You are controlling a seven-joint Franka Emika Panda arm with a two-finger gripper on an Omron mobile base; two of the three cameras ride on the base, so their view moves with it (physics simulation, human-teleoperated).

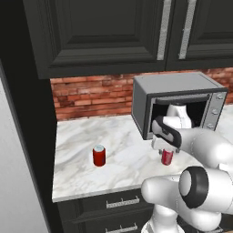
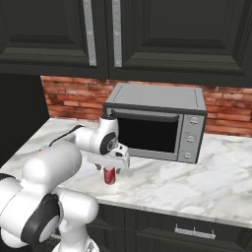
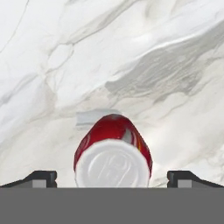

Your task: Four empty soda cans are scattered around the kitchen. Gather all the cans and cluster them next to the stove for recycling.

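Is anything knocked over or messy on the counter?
No. Both soda cans stand upright on the marble counter: one out in the open, the other before the microwave, under the open gripper. Nothing spilled.

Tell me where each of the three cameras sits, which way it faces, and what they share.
Left base view: behind the arm's left, facing the counter; elbow lower right.
Right base view: behind its right, facing the microwave; arm lower left.
Hand view: on the open hand, looking down; fingertips at bottom.
Shared: the can under the hand.
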